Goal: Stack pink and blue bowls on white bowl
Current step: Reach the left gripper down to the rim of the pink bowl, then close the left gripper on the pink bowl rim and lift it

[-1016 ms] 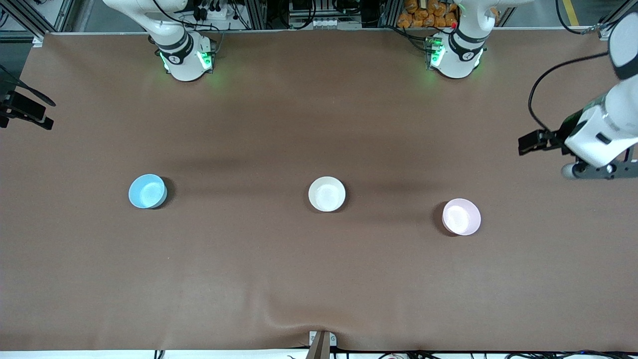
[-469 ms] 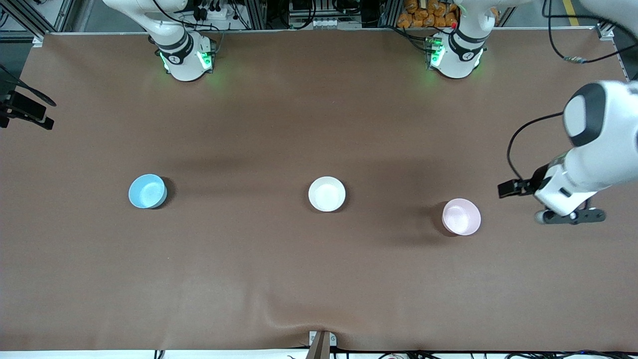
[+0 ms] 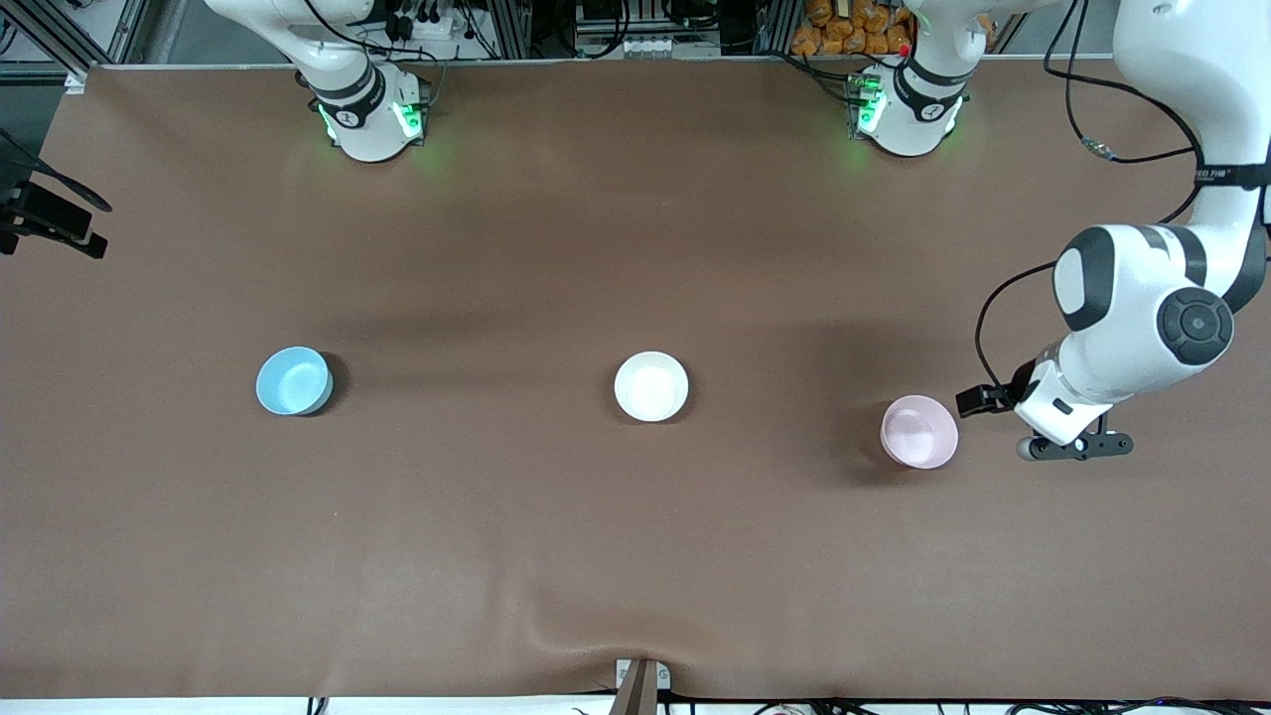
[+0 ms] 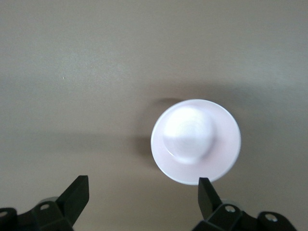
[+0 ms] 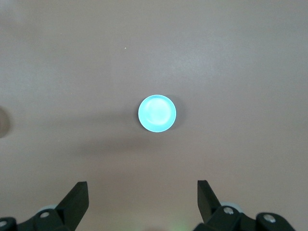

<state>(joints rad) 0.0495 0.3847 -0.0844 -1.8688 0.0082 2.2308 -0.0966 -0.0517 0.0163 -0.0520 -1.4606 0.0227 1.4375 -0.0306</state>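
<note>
Three bowls sit apart in a row on the brown table (image 3: pixel 635 556): the blue bowl (image 3: pixel 294 380) toward the right arm's end, the white bowl (image 3: pixel 651 386) in the middle, the pink bowl (image 3: pixel 919 431) toward the left arm's end. The left gripper (image 4: pixel 143 195) hangs spread and empty over the table just beside the pink bowl. The right gripper (image 5: pixel 142 198), at the left edge of the front view, hangs spread high above the blue bowl; only its fingertips show.
</note>
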